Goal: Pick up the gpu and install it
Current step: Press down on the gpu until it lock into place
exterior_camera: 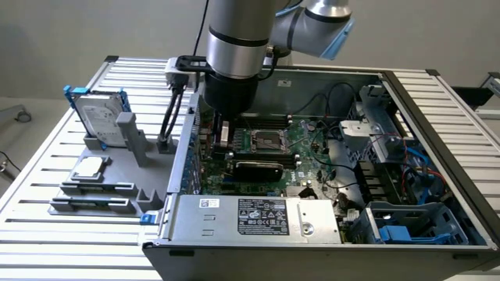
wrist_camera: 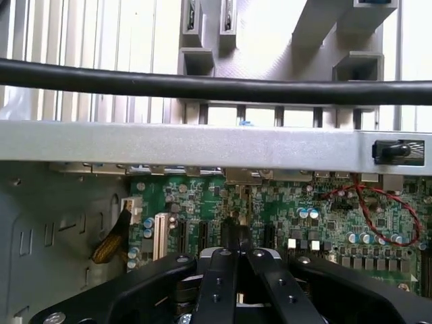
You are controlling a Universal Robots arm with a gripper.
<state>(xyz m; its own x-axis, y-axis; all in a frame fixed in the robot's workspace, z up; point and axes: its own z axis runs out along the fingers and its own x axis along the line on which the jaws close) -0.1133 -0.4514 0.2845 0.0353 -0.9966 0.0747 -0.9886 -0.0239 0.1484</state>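
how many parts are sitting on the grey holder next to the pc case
2: the blue-framed hard drive standing at the holder's far end, and the square processor chip lying nearer its middle. The dark slots at its near end may hide something thin.

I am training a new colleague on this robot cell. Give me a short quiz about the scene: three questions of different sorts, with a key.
1. True or false: the hard drive stands on its edge in the grey holder.
2. Choose one: the gripper hangs above A) the grey holder, B) the motherboard.
3. Fill in: the gripper's fingers are ____ (open or shut).
Key: 1 true; 2 B; 3 shut.
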